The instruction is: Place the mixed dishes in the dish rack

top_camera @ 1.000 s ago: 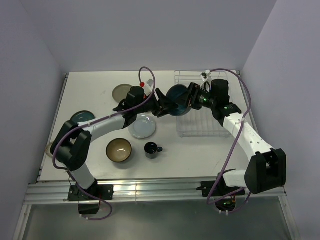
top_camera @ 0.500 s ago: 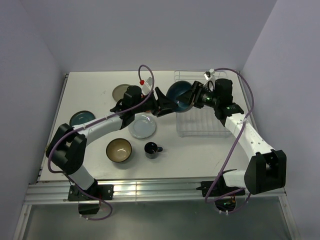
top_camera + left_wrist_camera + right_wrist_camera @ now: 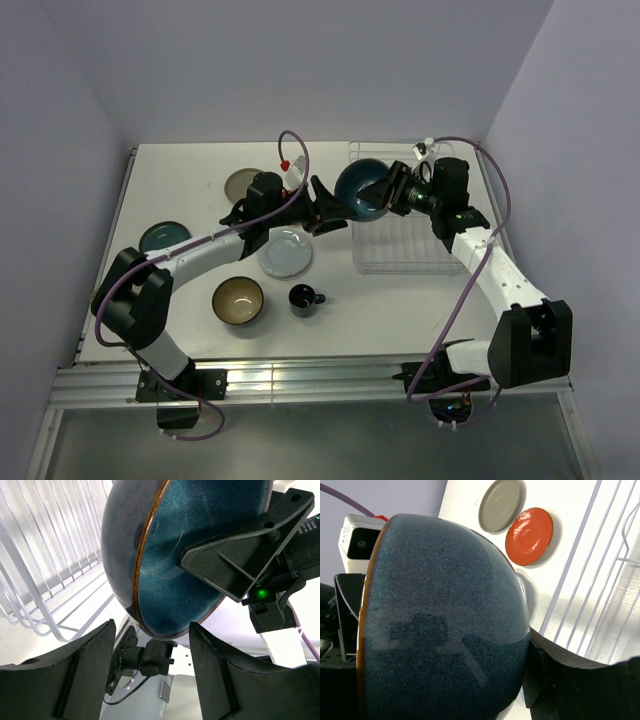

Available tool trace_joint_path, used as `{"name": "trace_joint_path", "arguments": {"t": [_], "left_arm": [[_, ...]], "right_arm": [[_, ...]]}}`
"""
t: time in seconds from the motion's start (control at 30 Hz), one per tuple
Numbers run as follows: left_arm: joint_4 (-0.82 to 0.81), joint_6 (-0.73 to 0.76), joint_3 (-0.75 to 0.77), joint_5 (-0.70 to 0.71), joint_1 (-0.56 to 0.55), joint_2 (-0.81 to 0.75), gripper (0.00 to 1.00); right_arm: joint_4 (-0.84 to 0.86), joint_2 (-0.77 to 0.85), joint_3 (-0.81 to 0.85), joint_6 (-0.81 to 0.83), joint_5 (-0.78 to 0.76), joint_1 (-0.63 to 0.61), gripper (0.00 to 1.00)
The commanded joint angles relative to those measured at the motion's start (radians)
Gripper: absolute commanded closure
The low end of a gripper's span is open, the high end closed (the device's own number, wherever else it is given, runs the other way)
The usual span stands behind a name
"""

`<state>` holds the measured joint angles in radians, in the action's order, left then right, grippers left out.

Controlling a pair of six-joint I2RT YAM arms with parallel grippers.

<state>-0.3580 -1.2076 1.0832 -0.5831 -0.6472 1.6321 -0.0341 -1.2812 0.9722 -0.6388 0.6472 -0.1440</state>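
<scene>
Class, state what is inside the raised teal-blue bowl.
One finger of the right gripper lies against the teal-blue bowl's inner wall; otherwise empty. The patch under that finger is covered.

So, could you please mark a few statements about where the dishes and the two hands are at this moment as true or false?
1. The right hand grips the teal-blue bowl, with one finger inside it. True.
2. The olive-brown bowl sits in the dish rack. False: the olive-brown bowl rests on the table beside the black mug, outside the dish rack.
3. The left hand has its fingers apart, not clamped on the teal-blue bowl. True.
4. The orange-red plate stands upright in a rack slot. False: the orange-red plate lies flat on the table next to the grey-olive plate.
</scene>
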Motion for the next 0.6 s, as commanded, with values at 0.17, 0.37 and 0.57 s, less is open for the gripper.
{"name": "trace_joint_path", "arguments": {"t": [0.17, 0.37, 0.57], "left_arm": [[0.01, 0.066, 0.011, -0.011, 0.029, -0.075, 0.34], [0.062, 0.117, 0.017, 0.005, 0.04, -0.112, 0.33], [0.16, 0.206, 0.027, 0.028, 0.069, -0.181, 0.33]], "right_arm": [[0.115, 0.051, 0.023, 0.034, 0.002, 0.012, 1.0], [0.071, 0.051, 0.048, 0.091, -0.032, 0.014, 1.0], [0.014, 0.068, 0.071, 0.165, -0.067, 0.017, 1.0]]}}
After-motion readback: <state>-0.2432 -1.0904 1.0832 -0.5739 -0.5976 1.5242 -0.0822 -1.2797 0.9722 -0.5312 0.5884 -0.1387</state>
